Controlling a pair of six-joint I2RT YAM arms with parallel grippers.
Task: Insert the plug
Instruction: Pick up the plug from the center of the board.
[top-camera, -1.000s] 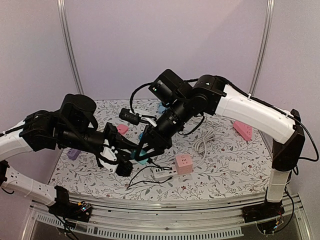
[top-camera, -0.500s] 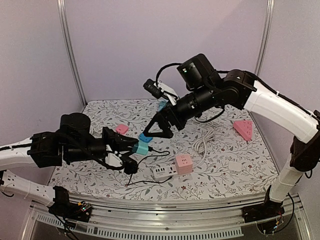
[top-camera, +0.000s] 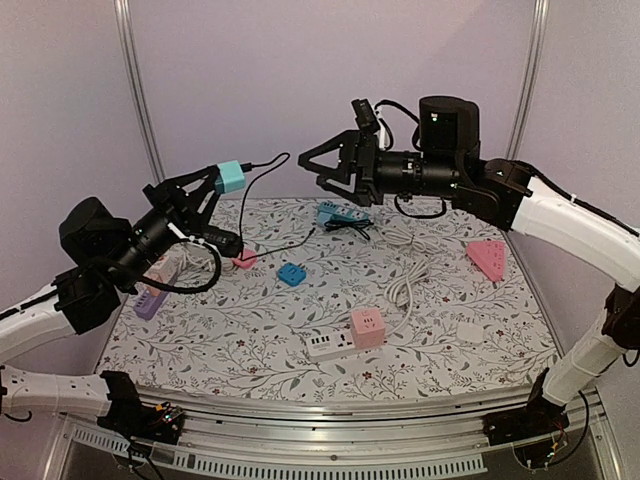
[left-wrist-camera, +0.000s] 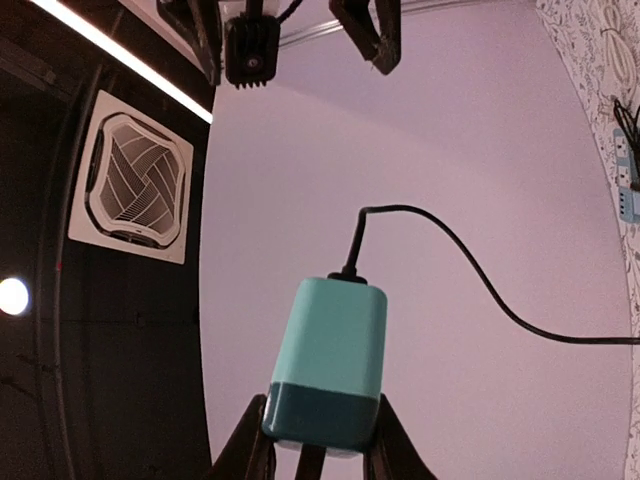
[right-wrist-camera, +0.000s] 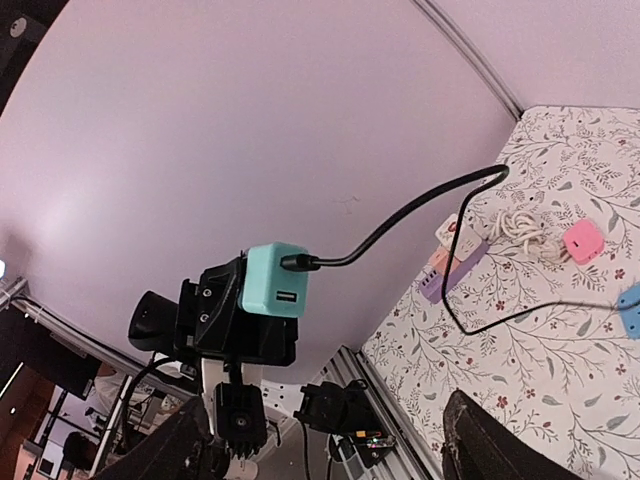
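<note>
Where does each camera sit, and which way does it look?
Top external: high behind the arms, looking down at the table; both arms show.
Left wrist: on the raised left arm, looking past its own fingers and the teal charger at the right gripper.
Right wrist: looks between its own fingers back at the left gripper.
Shared: both wrist views show the charger, from opposite sides.

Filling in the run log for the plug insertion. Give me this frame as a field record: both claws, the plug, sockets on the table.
left claw: shut on teal adapter, high above the table
right claw: open, empty, in the air facing the left claw
cable: black cable plugged into the teal adapter
sockets: white power strip lying next to pink cube socket
insertion: not yet done
</note>
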